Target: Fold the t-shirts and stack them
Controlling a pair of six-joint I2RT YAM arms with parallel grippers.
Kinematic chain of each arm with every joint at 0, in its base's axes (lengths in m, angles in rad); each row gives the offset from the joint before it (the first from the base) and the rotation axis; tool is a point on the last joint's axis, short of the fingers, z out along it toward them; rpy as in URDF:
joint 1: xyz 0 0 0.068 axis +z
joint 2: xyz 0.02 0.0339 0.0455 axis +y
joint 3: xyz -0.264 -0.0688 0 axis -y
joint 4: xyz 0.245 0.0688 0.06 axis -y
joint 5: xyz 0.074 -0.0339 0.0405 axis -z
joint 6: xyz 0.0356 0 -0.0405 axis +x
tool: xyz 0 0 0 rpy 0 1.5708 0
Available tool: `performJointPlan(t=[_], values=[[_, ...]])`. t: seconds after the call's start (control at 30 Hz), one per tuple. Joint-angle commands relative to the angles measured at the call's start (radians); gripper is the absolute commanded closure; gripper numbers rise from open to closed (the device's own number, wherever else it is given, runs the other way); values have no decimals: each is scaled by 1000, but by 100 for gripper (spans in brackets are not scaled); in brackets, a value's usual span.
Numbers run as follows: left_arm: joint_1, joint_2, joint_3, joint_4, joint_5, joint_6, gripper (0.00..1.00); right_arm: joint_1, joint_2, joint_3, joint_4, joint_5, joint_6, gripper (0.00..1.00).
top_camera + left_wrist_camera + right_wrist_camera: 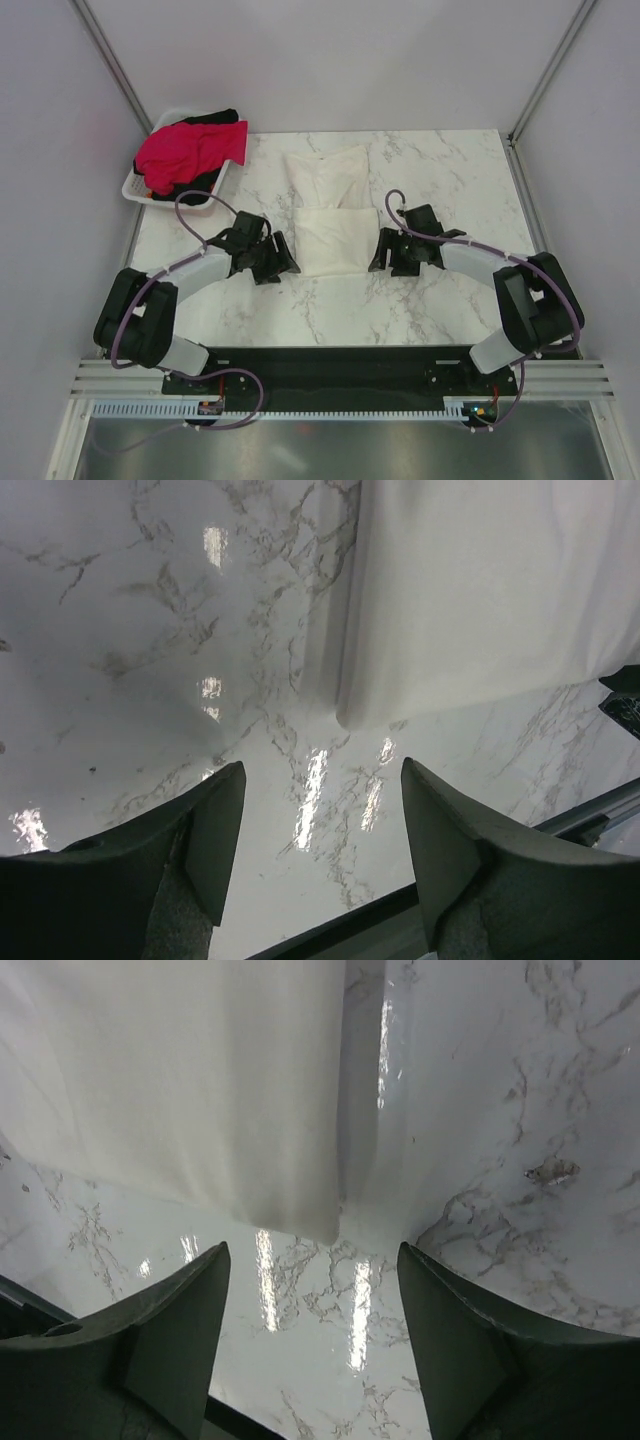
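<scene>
The white t-shirt [335,220] lies partly folded in the middle of the marble table, its near half doubled into a thick pad; no logo shows. My left gripper [283,262] is open and empty just left of the pad's near-left corner, which shows in the left wrist view [480,600]. My right gripper [381,254] is open and empty just right of the pad's near-right corner, seen in the right wrist view [200,1090]. The red-pink t-shirt [190,153] and the black t-shirt [212,118] lie heaped in the basket.
A white plastic basket [137,190] stands at the table's far left corner. The table's near edge with a dark rail [330,358] runs on the near side of both grippers. Grey booth walls close in the sides.
</scene>
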Motion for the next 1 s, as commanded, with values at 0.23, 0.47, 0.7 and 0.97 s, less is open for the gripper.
performJointPlan(t=[0.23, 0.47, 0.7, 0.97], values=[[-16, 68, -89, 242, 20, -103, 35, -46, 59, -60, 196, -96, 16, 38], [-28, 129, -95, 302, 24, -120, 38, -50, 88, -101, 250, -136, 33, 56], [-47, 175, -114, 338, 5, -135, 54, -50, 105, -115, 264, -141, 33, 64], [-70, 166, -143, 368, -12, -154, 97, -50, 106, -126, 265, -152, 39, 93]])
